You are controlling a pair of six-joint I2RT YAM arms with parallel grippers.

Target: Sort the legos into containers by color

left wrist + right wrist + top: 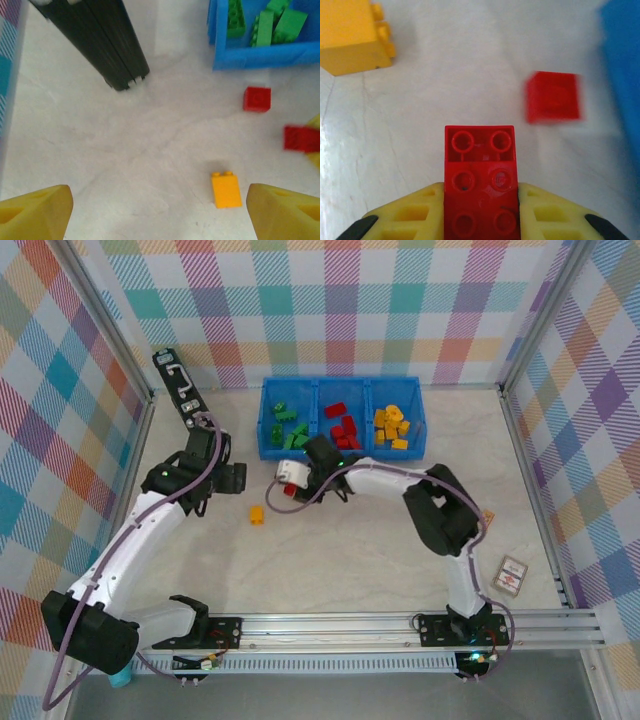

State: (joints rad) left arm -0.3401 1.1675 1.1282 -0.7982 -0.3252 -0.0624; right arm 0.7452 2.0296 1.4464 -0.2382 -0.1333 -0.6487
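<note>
pale marbled table (350, 560), plaid walls (340, 300); right jaws grip red lego (480, 185), left jaws gaping.

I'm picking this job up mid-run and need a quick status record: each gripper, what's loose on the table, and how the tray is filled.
left gripper: open, empty, over the table
right gripper: shut on the held red brick
loose on table: loose yellow brick, loose red brick
tray: green bricks left, red bricks middle, yellow bricks right
</note>
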